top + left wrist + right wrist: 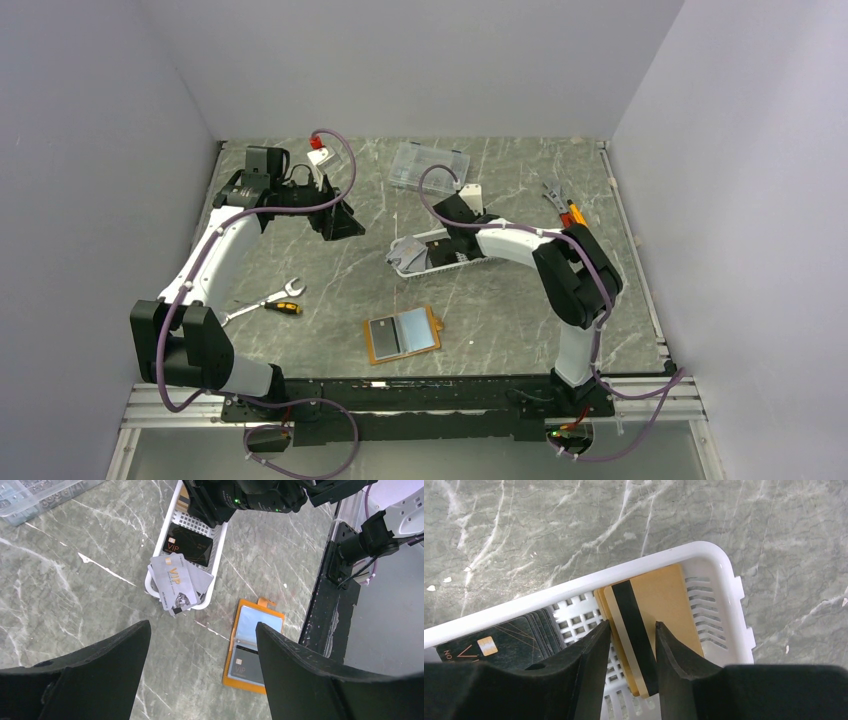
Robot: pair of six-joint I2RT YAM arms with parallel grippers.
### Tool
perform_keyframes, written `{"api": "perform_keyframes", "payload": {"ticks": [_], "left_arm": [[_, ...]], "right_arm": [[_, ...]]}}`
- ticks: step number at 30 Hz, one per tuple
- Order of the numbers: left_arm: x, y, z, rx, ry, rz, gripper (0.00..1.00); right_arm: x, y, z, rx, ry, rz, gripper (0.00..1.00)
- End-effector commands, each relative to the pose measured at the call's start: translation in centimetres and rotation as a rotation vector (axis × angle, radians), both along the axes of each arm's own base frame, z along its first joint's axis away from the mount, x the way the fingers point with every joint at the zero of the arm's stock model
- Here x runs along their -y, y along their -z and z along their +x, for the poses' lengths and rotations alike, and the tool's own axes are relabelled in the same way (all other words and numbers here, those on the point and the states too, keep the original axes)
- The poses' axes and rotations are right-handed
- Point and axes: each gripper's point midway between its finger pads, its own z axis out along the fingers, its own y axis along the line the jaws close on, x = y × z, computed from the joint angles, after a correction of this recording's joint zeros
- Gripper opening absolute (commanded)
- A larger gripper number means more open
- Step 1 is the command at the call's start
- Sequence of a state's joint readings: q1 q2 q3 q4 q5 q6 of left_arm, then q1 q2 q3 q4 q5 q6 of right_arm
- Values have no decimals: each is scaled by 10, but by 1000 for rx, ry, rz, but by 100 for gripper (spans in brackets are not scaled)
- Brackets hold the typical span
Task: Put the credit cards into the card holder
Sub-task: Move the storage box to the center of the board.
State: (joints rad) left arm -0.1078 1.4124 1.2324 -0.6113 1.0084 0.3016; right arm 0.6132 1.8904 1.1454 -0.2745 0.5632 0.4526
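The orange card holder lies open flat near the table's front, a dark card in one pocket and the other empty. Further credit cards sit in a white slotted basket: gold-brown ones, black ones and grey ones spilling over its end. My right gripper reaches down into the basket, its jaws narrowed astride the edge of the top gold card with its black stripe. My left gripper hovers wide open and empty above the table, to the left of the basket.
A clear compartment box stands at the back. A wrench and a screwdriver lie at the left, pliers at the right. The black front rail borders the table beside the holder.
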Motion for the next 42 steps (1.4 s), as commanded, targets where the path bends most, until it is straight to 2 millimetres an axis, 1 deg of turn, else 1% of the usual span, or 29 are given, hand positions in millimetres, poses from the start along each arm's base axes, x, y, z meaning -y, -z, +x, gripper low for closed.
{"api": "perform_keyframes", "payload": {"ticks": [1,5,7,9,13,17,23,27,31,41,42], "left_arm": [[2,-21,-6,63,32,-33,83],[3,-19,-6,58,34,-37,82],[3,-17,-7,55,37,-40,82],[3,-16,-8,50,39,-42,82],[4,-17,-8,53,42,-45,81],[4,-18,-9,55,46,-49,81],[4,-14,-11,51,53,-46,79],[4,-14,-12,50,56,-49,79],[4,-15,-13,50,61,-53,79],[5,-12,-14,40,69,-58,77],[5,-13,-14,40,70,-59,77]], "right_arm": [[6,43,-35,-183,-5,-10,35],[-2,38,-35,-167,-18,-26,31],[-6,34,-35,-157,-25,-37,27],[-5,28,-32,-143,-19,-39,23],[1,12,-25,-106,-11,-72,19],[9,-1,-18,-76,2,-111,18],[19,-10,-15,-54,20,-140,17],[22,-20,-13,-31,26,-146,17],[25,-31,-8,-7,34,-162,17],[25,-63,6,62,42,-154,18],[26,-64,7,61,43,-156,18]]}}
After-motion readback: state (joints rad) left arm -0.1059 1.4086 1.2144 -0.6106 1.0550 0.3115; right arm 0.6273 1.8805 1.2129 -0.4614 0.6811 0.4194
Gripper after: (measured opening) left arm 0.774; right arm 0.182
